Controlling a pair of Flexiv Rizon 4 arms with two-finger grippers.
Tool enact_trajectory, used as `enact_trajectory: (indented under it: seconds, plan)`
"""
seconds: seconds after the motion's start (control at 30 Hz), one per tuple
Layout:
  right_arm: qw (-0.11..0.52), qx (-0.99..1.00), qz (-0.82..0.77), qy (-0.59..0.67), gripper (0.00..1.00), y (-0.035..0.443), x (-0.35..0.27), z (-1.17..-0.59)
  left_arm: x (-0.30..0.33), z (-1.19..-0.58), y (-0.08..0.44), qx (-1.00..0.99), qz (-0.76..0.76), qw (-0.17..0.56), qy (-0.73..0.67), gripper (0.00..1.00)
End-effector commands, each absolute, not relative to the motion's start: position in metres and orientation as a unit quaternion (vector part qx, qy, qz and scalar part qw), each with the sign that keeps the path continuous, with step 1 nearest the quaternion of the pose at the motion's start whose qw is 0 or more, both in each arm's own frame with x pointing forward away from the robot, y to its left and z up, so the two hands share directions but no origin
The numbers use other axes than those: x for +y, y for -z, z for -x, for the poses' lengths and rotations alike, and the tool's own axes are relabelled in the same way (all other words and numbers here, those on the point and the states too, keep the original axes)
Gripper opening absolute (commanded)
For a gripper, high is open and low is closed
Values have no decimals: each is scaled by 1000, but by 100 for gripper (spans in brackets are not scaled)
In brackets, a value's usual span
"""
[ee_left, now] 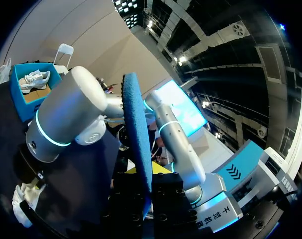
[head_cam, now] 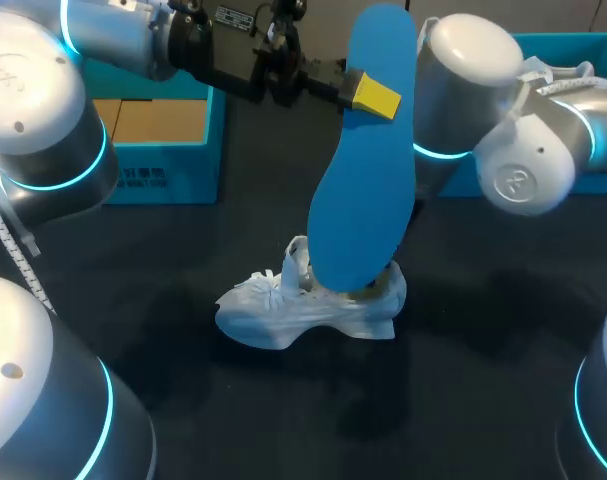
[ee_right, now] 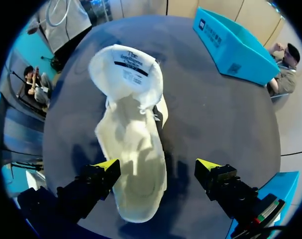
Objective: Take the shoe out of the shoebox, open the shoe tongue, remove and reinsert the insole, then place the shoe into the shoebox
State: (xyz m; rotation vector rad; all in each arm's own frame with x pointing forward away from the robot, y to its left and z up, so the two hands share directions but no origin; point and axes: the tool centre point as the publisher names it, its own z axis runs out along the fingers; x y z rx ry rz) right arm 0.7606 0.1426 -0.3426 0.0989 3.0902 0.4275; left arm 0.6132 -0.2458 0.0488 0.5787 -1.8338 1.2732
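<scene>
A blue insole (head_cam: 363, 170) hangs upright above the table, its lower end over the heel of the white shoe (head_cam: 303, 305). My left gripper (head_cam: 368, 95) is shut on the insole's upper part. In the left wrist view the insole (ee_left: 138, 139) stands edge-on between that gripper's (ee_left: 145, 175) fingers. The shoe (ee_right: 133, 149) lies on the dark table with its tongue pulled up and its mouth wide. My right gripper (ee_right: 158, 167) hovers over its heel end, open, one finger on each side, touching nothing. In the head view the insole hides it.
A blue shoebox (head_cam: 163, 150) stands at the back left. A second blue box (head_cam: 583, 50) at the back right holds another white shoe (head_cam: 558, 75). My right arm's elbow (head_cam: 463, 90) looms close behind the insole.
</scene>
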Motion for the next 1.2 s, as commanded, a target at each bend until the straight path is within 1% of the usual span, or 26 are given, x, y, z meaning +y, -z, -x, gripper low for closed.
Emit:
enact_trajectory:
  seconds: [0.03,0.2,0.23,0.27,0.4,0.5,0.6,0.67,0.77,0.8,0.87,0.9,0.93,1.2]
  plan:
    - [-1,990,-27,-137,100,370,159,-775,-246,-613,-49,-727,-230,405,-504,0]
    - [-18,990,-16,-136,100,382,164,-778,-246,-613,-49,-727,-230,405,-504,0]
    - [-21,990,-13,-137,84,384,166,-779,-246,-613,-49,-727,-230,405,-504,0]
    - [-23,990,-11,-139,79,386,167,-779,-246,-613,-49,-727,-230,405,-504,0]
    - [-34,991,-7,-130,72,391,169,-779,-246,-613,-49,-727,-230,405,-504,0]
    - [-51,992,-4,-119,59,395,170,-778,-246,-613,-49,-727,-230,405,-504,0]
    - [-57,991,-1,-117,57,398,171,-777,-246,-613,-49,-727,-230,405,-504,0]
    - [-73,992,3,-102,49,401,172,-775,-246,-613,-49,-727,-230,405,-504,0]
    - [-84,992,1,-94,45,404,171,-773,-246,-613,-49,-727,-230,405,-504,0]
    - [-83,992,1,-96,42,405,171,-772,-246,-613,-49,-727,-230,405,-504,0]
    - [-89,992,-3,-92,37,407,170,-770,-246,-613,-49,-727,-230,405,-504,0]
    - [-89,992,-3,-93,15,408,169,-770,-246,-613,-49,-727,-230,405,-504,0]
    - [-92,992,-7,-91,0,409,169,-769,-246,-613,-49,-727,-230,405,-504,0]
    - [-82,989,-71,-95,0,401,156,-762,-246,-613,-49,-727,-230,405,-504,0]
